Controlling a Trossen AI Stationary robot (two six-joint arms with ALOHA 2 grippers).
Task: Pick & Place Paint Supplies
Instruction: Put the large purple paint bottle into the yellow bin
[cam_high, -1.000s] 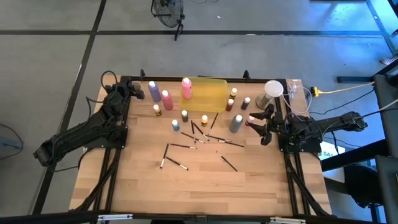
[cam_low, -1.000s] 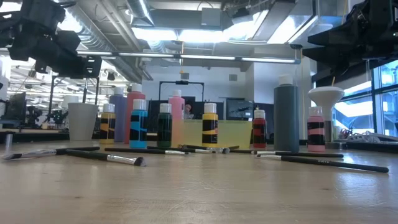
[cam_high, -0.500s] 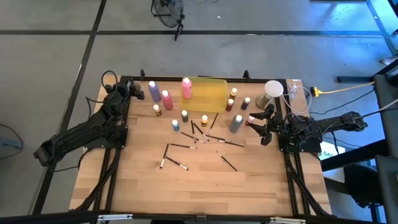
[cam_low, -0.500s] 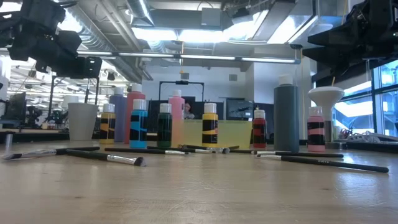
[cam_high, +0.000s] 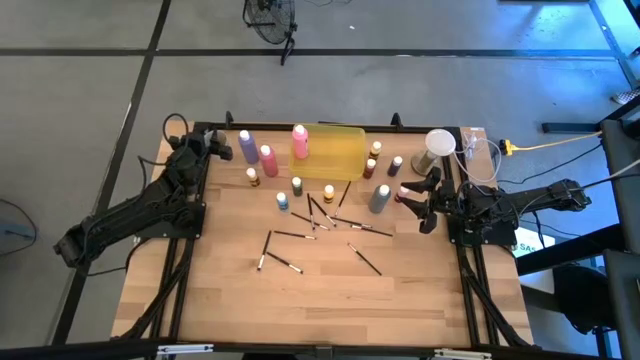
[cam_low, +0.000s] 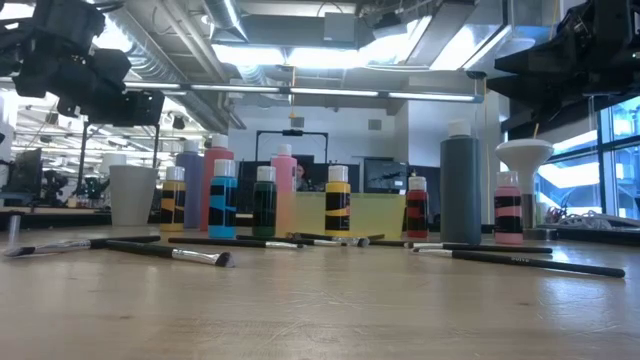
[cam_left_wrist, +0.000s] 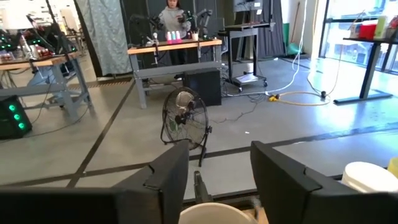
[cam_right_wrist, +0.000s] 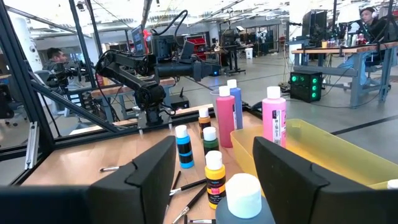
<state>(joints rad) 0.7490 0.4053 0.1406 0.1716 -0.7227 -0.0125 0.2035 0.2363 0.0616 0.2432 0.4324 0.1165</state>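
The paint supplies stand and lie across the middle and far half of the wooden table (cam_high: 320, 290). A tall grey squeeze bottle with a white cap (cam_high: 379, 198) stands just in front of the right gripper (cam_high: 418, 203), with a small pink-labelled bottle (cam_high: 405, 188) beside the fingers. Small white-capped paint bottles (cam_high: 297, 186) cluster centrally; thin dark white-tipped brushes (cam_high: 287, 235) lie scattered nearer the front. A tall pink bottle (cam_high: 268, 160) and a purple one (cam_high: 247, 146) stand at far left.

The step looks like the approach to a first pick. The right gripper's jaws stand apart and empty, framing the grey bottle's cap in the right wrist view. Next it likely needs to advance and close squarely around that bottle.

The left gripper (cam_high: 212, 146) hovers at the far-left corner above a pale round cup (cam_left_wrist: 214, 213), jaws apart, holding nothing.

The translucent yellow tray (cam_high: 345, 165) holds one tall light-pink bottle (cam_high: 299, 142) at its left end, otherwise nothing I can see. A pale cup (cam_high: 438, 146) stands at far right; its contents cannot be told.
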